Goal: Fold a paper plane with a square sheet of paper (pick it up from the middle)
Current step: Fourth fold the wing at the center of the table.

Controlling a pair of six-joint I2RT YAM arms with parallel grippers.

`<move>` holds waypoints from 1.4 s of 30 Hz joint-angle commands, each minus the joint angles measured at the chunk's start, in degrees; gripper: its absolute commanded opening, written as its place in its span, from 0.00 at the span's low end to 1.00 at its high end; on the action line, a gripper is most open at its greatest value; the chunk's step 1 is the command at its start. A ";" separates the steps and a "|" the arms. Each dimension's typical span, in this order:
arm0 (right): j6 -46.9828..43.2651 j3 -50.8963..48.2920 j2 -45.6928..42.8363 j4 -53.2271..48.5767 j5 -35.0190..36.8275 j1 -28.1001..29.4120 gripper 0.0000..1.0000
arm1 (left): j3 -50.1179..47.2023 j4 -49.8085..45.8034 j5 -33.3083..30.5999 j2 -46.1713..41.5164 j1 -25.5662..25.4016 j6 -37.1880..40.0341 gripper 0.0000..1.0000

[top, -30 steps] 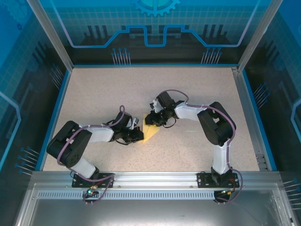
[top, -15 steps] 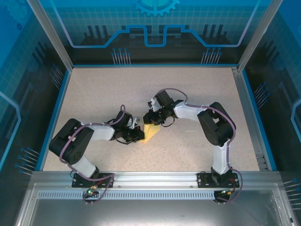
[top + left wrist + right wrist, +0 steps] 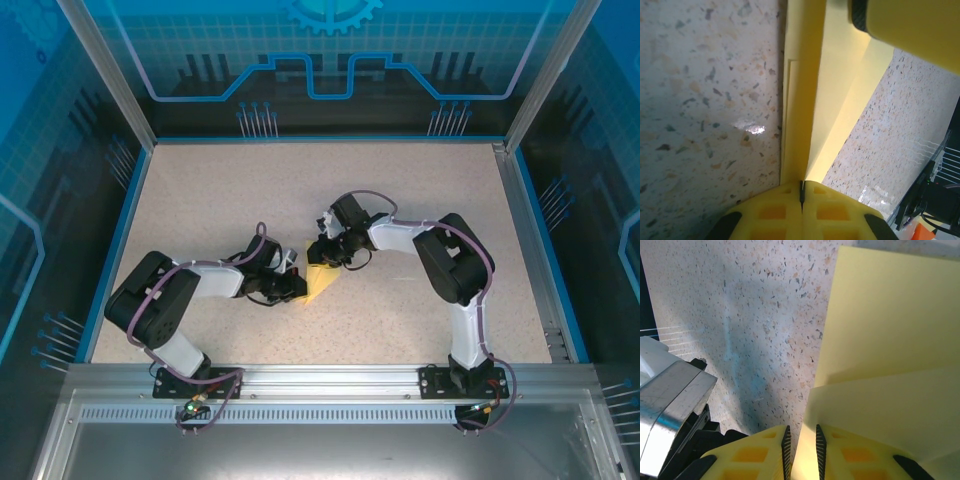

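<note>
My left gripper (image 3: 801, 196) clamped on folded edge of square sheet of paper (image 3: 320, 281), mid-tabletop. My right gripper (image 3: 801, 442) narrowly parted, sheet edge between the pads. Over last second right elbow swung inward, paper barely shifted: crease being worked, fold unfinished.

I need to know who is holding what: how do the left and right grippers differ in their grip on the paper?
The left gripper has its jaws pressed fully together on a folded edge of the yellow paper; the right gripper shows a narrow gap between its jaws. The left one sits on the paper's left side, the right one at its far end. Both have yellow fingers.
</note>
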 commanded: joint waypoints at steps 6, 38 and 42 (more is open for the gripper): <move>-0.18 2.29 2.79 -0.06 -1.52 -0.74 0.24 | -1.02 -1.83 -0.97 1.05 0.36 -1.23 0.00; -1.91 1.22 6.40 -5.16 3.17 -0.67 0.24 | -2.55 -6.66 0.38 -2.75 0.36 1.33 0.07; -1.92 1.42 6.83 -5.43 3.25 -0.53 0.24 | -2.86 -7.38 0.68 -2.90 0.36 1.54 0.05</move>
